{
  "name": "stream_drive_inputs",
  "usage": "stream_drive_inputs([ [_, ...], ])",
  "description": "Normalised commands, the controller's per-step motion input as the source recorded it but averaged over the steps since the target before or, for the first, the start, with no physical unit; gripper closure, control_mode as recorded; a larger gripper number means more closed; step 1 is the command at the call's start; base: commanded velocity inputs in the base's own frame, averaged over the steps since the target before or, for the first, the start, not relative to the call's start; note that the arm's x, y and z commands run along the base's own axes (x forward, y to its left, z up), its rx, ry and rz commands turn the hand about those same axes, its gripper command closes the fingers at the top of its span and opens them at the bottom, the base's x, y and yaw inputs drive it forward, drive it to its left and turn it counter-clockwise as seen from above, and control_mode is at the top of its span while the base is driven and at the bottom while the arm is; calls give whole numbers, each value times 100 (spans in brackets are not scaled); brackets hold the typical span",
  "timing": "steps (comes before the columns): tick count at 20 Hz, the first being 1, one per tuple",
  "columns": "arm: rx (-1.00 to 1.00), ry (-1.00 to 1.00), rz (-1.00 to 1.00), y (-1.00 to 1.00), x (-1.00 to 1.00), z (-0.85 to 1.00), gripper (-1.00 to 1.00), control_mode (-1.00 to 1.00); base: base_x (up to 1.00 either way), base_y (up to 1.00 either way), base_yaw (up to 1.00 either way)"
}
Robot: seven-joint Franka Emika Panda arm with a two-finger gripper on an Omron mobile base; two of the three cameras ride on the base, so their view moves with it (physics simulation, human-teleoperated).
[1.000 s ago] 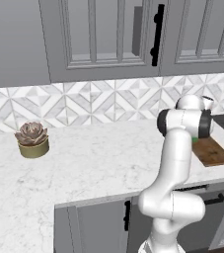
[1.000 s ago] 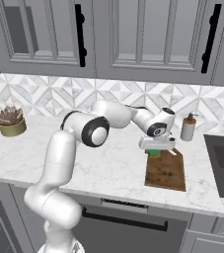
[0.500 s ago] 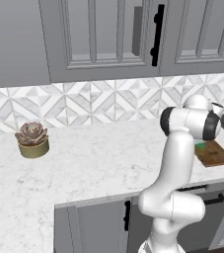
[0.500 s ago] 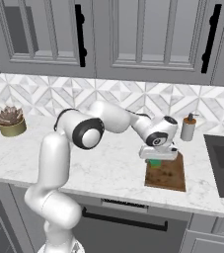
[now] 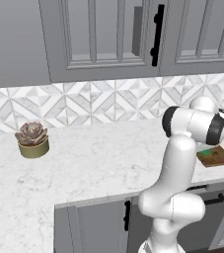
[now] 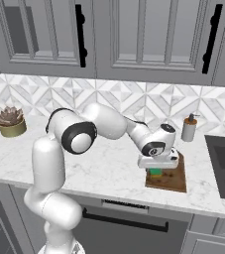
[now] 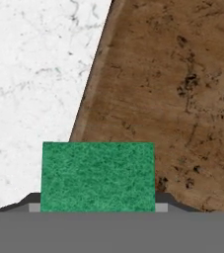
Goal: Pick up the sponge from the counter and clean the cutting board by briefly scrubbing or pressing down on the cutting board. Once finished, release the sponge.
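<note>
Broadly, the counter (image 6: 109, 168) carries the cutting board (image 6: 173, 176) near its front edge — on the board's left end the hand (image 6: 156, 171) pinches the sponge (image 7: 97, 175), seemingly pressed against the wood.

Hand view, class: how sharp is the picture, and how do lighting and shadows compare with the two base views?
Hand view: sponge and cutting board show crisp grain, no blur or glare. Right base view: flat, even light, a faint shadow under the gripper on the board. Left base view: soft, slightly blurred edges, the plant casting little shadow on the counter.
</note>
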Motion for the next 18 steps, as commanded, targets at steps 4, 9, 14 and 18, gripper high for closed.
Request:
stream_drive_inputs([
  [4,0,0,-6,0,-82,-28,100,-100,0,0,0],
  [9,0,0,-5,0,-74,-26,100,-100,0,0,0],
  [14,5,0,-1,-25,-4,-13,100,-100,0,0,0],
  [18,7,-1,-1,-47,1,-4,100,-100,0,0,0],
])
